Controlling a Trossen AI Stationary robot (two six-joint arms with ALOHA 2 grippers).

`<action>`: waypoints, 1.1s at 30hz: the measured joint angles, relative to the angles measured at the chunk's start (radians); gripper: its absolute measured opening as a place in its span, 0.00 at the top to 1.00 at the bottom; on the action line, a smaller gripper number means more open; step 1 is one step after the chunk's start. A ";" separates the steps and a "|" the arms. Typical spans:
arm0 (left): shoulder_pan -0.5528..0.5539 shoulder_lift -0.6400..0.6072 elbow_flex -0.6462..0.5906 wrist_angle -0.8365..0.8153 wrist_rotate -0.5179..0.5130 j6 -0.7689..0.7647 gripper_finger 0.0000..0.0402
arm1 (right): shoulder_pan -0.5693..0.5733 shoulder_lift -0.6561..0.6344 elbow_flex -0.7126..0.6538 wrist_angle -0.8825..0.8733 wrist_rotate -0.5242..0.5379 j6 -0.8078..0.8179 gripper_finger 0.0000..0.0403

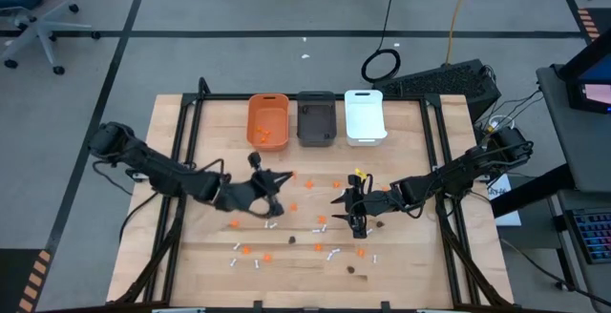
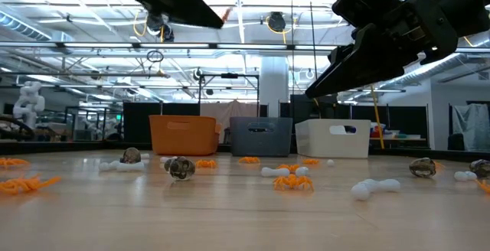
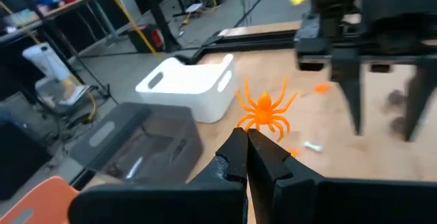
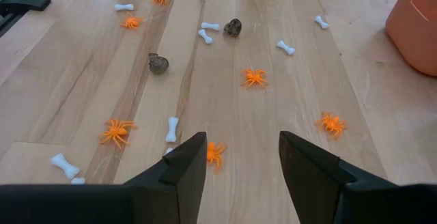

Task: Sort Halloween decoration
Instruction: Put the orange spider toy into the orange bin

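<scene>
High view. The decoration pieces lie scattered on the table (image 1: 191,265) in front of three bins: orange spiders (image 1: 235,223), white bones (image 1: 333,253) and dark lumps (image 1: 359,253), all tiny, too small here for a sure count. The orange bin (image 1: 268,119), grey bin (image 1: 316,118) and white bin (image 1: 364,116) stand side by side at the far edge; orange pieces already lie in the orange bin. The left gripper (image 1: 276,205) hangs left of centre, the right gripper (image 1: 357,225) right of centre, above the pieces.

Low view. At table height, two dark lumps (image 2: 180,167) sit left, two right; orange spiders (image 2: 293,181) and white bones (image 2: 375,187) lie between. Both arms enter from above, off the table.

Left wrist view. The left gripper (image 3: 246,144) is clenched on one leg of an orange spider (image 3: 265,110), which is lifted off the table. The grey bin (image 3: 130,144) and white bin (image 3: 188,87) stand beyond it. The right arm's open fingers (image 3: 351,91) partly block the table on one side.

Right wrist view. The right gripper (image 4: 242,157) is released, jaws spread and empty, above the wood. Seven orange spiders (image 4: 254,78), at least nine white bones (image 4: 171,128) and two dark lumps (image 4: 158,63) can be counted. One spider lies just at a fingertip. A corner of the orange bin (image 4: 415,12) shows at the edge.
</scene>
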 joint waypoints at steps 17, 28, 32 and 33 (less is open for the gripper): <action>0.552 -0.077 0.001 -0.464 0.335 -0.149 1.00 | 0.000 0.000 0.000 -0.007 0.000 0.000 0.58; 0.667 -0.005 0.000 -0.498 0.387 -0.180 1.00 | 0.000 0.000 0.000 -0.007 0.000 0.000 0.58; 0.688 0.025 0.000 -0.499 0.384 -0.212 1.00 | 0.000 0.000 0.000 -0.007 0.000 0.000 0.58; 0.693 0.031 0.000 -0.496 0.383 -0.221 1.00 | 0.000 0.000 0.000 -0.007 0.000 0.000 0.58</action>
